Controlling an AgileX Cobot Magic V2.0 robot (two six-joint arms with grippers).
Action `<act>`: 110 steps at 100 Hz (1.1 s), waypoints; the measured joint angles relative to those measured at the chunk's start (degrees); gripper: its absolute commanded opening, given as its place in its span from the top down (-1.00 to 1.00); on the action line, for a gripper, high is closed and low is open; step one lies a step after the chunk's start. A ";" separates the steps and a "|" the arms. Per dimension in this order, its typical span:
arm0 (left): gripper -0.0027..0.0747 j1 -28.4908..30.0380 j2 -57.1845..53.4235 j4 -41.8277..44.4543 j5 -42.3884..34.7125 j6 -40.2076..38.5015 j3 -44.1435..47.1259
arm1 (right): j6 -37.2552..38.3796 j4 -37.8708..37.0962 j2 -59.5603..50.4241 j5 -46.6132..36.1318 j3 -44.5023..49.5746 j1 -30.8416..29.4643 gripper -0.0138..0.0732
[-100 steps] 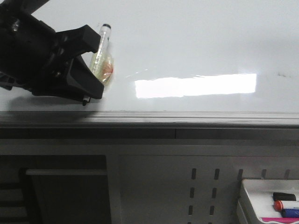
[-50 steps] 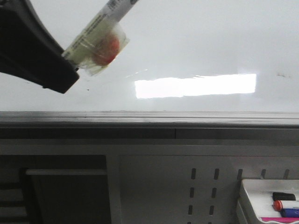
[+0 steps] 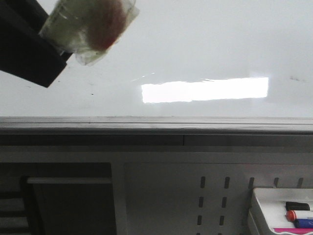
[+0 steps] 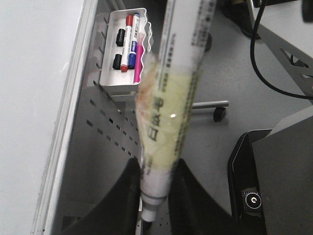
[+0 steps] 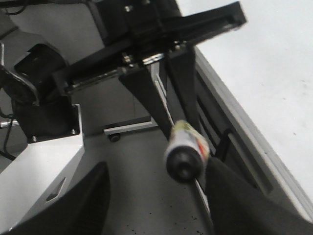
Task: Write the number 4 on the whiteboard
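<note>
Holding a marker (image 4: 161,127) tight in my left jaws (image 4: 151,196), I see the whiteboard (image 3: 205,44) has no number 4 yet, so all writing is left. The front view shows the taped marker body over the board's near left part. The left wrist view and the front view show the tray of markers (image 4: 124,46). My right jaws (image 5: 151,196) stand wide open, empty.

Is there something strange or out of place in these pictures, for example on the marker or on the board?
Yes. The marker in the left gripper is wrapped in a bulky wad of yellowish tape with an orange-red patch. The whiteboard shows only glare and faint smudges; no 4 is visible.
</note>
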 measured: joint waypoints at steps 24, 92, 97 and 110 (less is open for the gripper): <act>0.98 -0.59 0.00 0.35 -0.12 0.04 0.00 | 0.00 2.18 3.31 -8.38 -0.22 5.12 -0.21; 0.98 -0.59 0.00 -0.44 0.47 0.04 0.00 | -0.28 6.74 8.80 -13.96 -0.35 5.28 0.44; 0.98 -0.59 0.00 -0.85 0.86 0.04 0.00 | -0.38 6.74 8.90 -14.26 -0.35 5.28 0.59; 0.98 -0.59 0.00 -0.95 1.10 -0.06 0.00 | -0.98 6.63 8.90 -14.28 -0.35 5.17 0.85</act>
